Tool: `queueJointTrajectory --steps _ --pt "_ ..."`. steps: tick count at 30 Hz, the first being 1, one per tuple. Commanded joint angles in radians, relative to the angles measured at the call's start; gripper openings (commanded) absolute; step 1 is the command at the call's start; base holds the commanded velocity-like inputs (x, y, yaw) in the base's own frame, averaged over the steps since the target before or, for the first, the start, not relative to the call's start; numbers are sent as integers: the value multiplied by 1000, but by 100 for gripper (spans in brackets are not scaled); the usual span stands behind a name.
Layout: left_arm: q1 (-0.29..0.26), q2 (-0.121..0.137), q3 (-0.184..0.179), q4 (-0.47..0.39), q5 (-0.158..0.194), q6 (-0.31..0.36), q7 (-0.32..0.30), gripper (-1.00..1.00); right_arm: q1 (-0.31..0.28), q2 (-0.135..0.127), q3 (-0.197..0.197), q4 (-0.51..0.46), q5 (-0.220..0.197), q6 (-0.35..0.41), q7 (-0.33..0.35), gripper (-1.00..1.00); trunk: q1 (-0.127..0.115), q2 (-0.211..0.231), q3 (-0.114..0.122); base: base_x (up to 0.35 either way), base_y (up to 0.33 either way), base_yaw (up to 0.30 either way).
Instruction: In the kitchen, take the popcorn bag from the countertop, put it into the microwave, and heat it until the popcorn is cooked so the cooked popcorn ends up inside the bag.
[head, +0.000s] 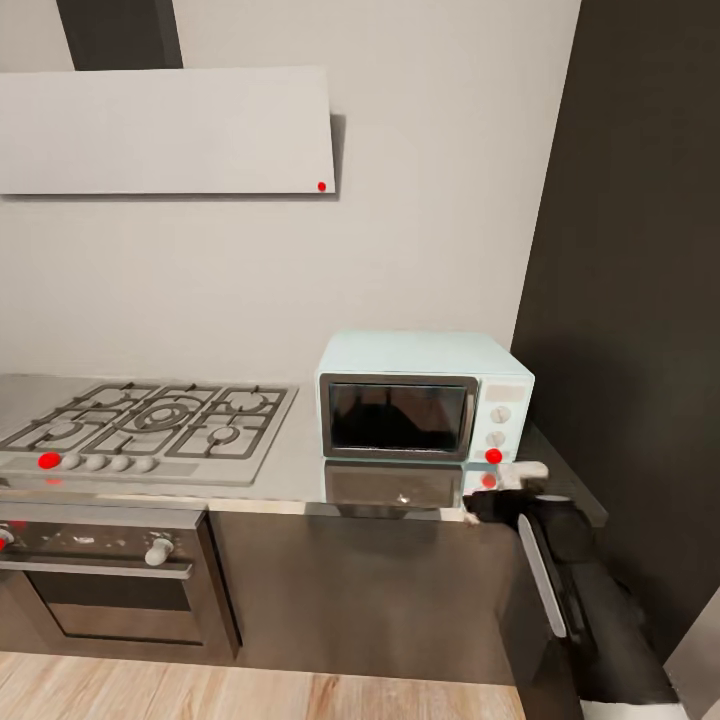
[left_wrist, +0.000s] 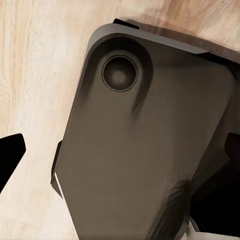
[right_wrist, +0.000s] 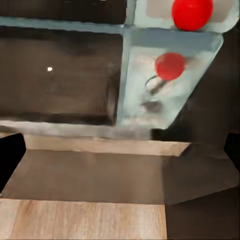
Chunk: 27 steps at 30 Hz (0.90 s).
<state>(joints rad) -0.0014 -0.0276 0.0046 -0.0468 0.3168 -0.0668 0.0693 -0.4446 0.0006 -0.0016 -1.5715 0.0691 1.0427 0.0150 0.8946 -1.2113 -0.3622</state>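
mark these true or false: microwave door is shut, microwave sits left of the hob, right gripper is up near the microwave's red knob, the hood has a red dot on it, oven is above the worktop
1. The microwave has its door shut: true.
2. The microwave sits left of the hob: false, it stands to the right of it on the countertop.
3. The right gripper is close to the microwave's red knob: true.
4. The hood has a red dot: true, at its lower right corner.
5. The oven is above the worktop: false, it is built in below the hob.
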Motion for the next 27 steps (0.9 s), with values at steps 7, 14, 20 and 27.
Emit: queueJointTrajectory --steps 7,14,20,27 --pt "0 -1 -2 -1 2 -2 3 100 -188 1 -1 2 4 5 0 100 0 -1 -1 0 0 0" --pt "0 0 -4 -1 4 -2 3 100 -209 71 -3 26 8 -53 -11 100 0 -1 -1 0 0 0" --pt "0 0 0 -3 4 -2 3 100 -204 69 -10 276 8 -327 -22 100 0 -1 -1 0 0 0" --pt "0 -1 -4 -3 1 -2 2 100 -204 60 -26 303 2 -376 -66 100 0 -1 -1 26 0 0"
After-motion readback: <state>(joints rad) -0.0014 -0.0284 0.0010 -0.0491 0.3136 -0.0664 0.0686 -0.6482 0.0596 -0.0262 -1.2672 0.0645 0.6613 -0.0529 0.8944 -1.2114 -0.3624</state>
